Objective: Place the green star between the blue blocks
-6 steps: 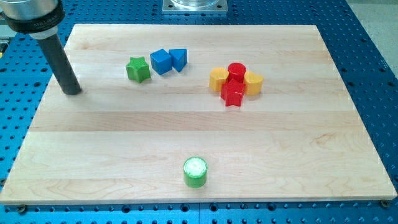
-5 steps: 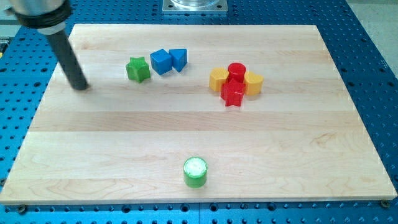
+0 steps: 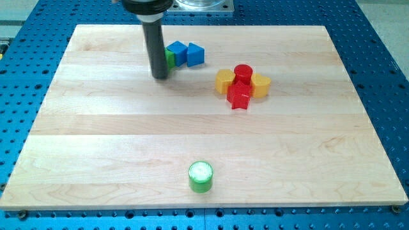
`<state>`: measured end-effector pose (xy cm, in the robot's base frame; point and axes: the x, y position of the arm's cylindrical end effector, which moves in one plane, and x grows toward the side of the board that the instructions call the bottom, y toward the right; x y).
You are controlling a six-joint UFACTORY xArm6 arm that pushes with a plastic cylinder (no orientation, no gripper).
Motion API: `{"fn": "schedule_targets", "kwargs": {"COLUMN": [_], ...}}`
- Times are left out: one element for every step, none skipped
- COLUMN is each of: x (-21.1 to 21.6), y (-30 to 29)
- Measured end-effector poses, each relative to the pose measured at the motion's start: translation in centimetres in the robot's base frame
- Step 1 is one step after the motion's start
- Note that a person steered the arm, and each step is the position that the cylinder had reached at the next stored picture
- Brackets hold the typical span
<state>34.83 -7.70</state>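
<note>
Green star (image 3: 170, 57) mostly hidden behind rod, far-left area, jammed against left blue block (image 3: 177, 53). Near edge: green cylinder (image 3: 200, 176), irrelevant. Mid-right: red/yellow cluster (image 3: 242, 84), well clear. My tip (image 3: 160, 76) sits right at star's near-left side, touching or nearly. No claw, just bare rod, holds nothing. Blue blocks touch, right blue block (image 3: 195, 55) needs separating first, I'd guess; nudge gently.

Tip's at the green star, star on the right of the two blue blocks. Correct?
Not quite: the camera view shows the green star on the left of the two blue blocks, mostly hidden behind the rod. My tip is at it, as you said.
</note>
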Motion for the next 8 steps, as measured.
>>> {"fn": "schedule_targets", "kwargs": {"x": [-0.3,-0.3,-0.3,-0.4,-2.9,-4.4,-4.4,-3.3], "y": [0.9,0.5,-2.0,-3.1,1.9,4.5,4.4,2.5]}}
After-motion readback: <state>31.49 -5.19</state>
